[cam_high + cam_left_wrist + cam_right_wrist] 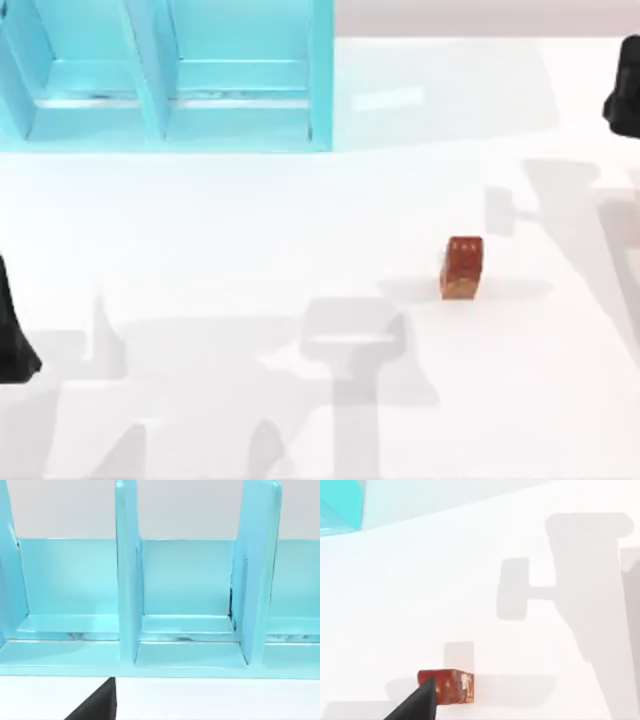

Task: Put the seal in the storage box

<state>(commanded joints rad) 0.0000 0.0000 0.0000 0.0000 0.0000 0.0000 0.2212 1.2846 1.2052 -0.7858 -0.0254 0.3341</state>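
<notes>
Counter (pixel 250 220): broad plain white surface, and we've got plenty of open room to work across.
Storage box (pixel 170 80): big glossy turquoise box with upright dividers, far left of the counter, well apart from our target.
Right tool (pixel 417 705): we see one dark finger just beside the block; spread or pressed together, we cannot tell.
Left arm (pixel 12 330): parked at the left edge.
Seal (pixel 462 267): small reddish-brown rectangular block, standing free right of centre.
Tip: we'd straddle it squarely, descend straight and pinch gently, since it's narrow and likely tips easily.
</notes>
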